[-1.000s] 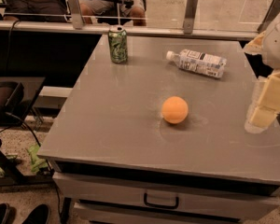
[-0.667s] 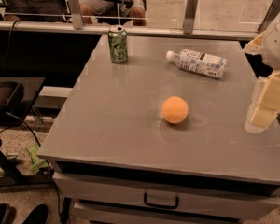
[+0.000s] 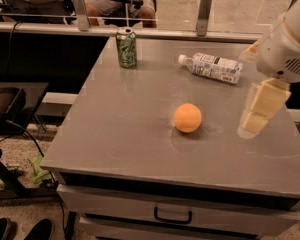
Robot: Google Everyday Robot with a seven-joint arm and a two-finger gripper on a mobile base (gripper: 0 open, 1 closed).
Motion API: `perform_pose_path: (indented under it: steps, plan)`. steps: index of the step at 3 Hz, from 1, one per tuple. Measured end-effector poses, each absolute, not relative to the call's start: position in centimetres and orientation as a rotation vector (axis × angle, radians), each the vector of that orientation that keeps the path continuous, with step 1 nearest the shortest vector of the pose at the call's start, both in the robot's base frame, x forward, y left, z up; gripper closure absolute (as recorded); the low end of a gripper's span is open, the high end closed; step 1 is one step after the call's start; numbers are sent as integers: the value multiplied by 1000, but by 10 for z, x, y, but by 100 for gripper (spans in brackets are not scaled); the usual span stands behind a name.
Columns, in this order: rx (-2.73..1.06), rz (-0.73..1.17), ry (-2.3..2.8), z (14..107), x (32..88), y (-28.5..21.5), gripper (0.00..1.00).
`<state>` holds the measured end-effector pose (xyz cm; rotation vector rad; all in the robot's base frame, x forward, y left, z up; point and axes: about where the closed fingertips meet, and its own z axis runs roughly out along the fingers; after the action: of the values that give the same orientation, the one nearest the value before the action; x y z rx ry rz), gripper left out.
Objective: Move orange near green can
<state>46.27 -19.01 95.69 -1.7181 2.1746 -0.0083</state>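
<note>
Robotics lab, robot pincer [image 3: 251, 126] over right of grey drawer table [image 3: 120, 134], glass partition [image 3: 232, 9]

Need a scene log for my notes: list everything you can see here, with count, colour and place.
small round orange fruit: one, orange, on the table, right of its middle.
slim upright green drinks can: one, green with a silver rim, back left of the table.
clear plastic bottle with white label: one, clear and white, lying on its side at the back right.
grey flat-topped table: one, grey, centre of view, bearing all three.
drawer with black handle: one, pale grey, under the table's front edge.
black shoes: two, black, on the floor at bottom left.
end effector: one, cream, over the table's right side, right of the fruit and apart from it.
</note>
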Motion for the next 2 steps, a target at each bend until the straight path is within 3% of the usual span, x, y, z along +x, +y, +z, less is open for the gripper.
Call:
perform_pose_path:
  steps: [2]
  plan:
    - [-1711,112,2097,903,507,-149,0]
